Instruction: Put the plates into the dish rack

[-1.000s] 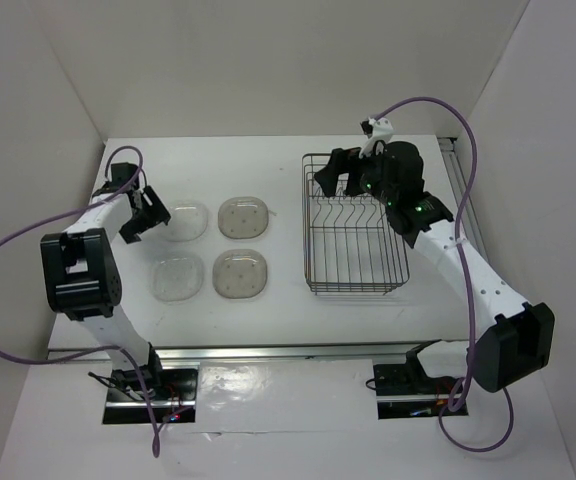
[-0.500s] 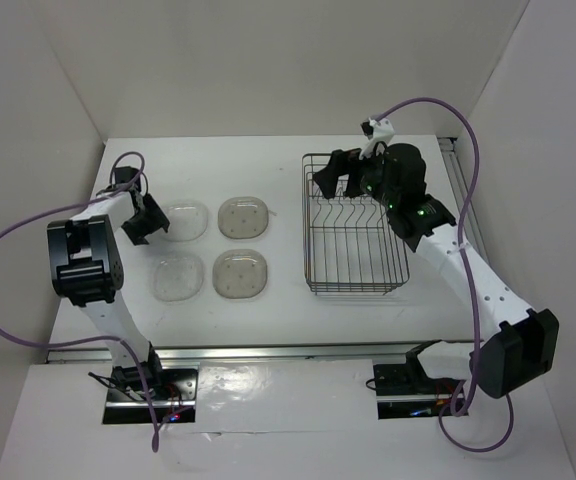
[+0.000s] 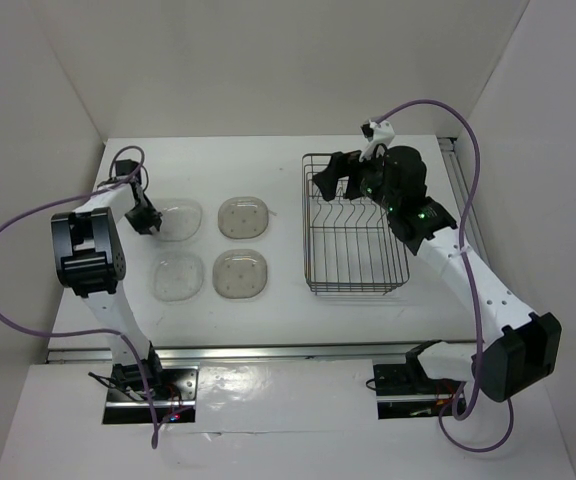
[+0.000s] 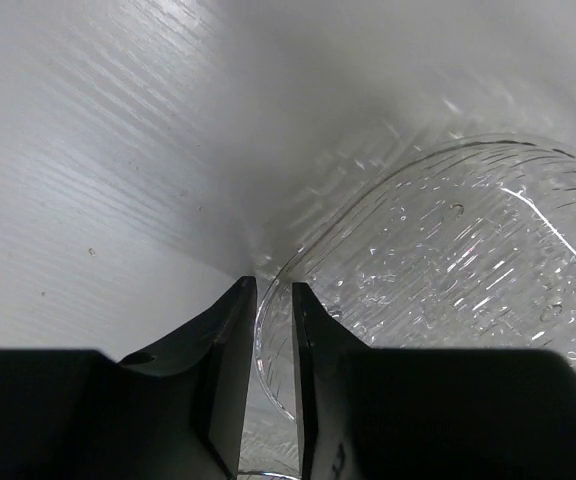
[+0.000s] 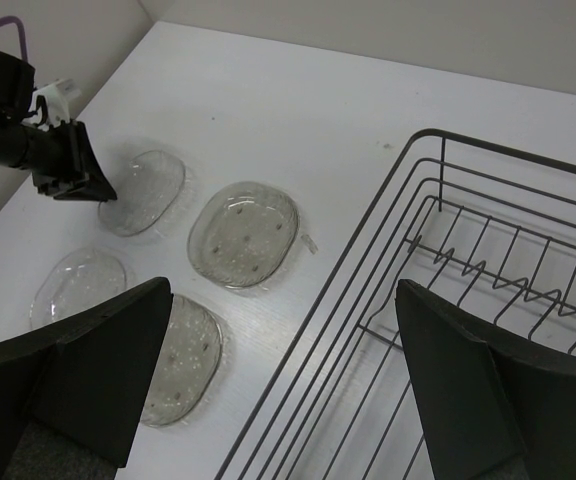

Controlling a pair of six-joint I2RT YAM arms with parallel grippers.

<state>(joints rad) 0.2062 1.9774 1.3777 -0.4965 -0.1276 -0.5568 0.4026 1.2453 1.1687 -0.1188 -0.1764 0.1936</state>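
Note:
Two clear plates [image 3: 178,218] [image 3: 179,276] and two smoky grey plates [image 3: 244,216] [image 3: 240,273] lie flat in a square on the white table. My left gripper [image 3: 151,222] is at the far clear plate's left edge. In the left wrist view its black fingers [image 4: 230,340] stand nearly together with that clear plate's [image 4: 468,250] rim between them. The dish rack [image 3: 307,230], a dark wire basket with upright prongs, stands to the right with nothing in it. My right gripper [image 3: 336,185] hovers open over the rack's far left corner, holding nothing.
White walls close in the table on the left, back and right. In the right wrist view the rack's rim [image 5: 438,140] runs diagonally beside the grey plates [image 5: 245,232], and the left gripper [image 5: 93,190] shows at the far clear plate [image 5: 148,190].
My left gripper has slid to the far clear plate's left edge and its jaws have closed from wide open onto the rim. The right arm has barely moved.

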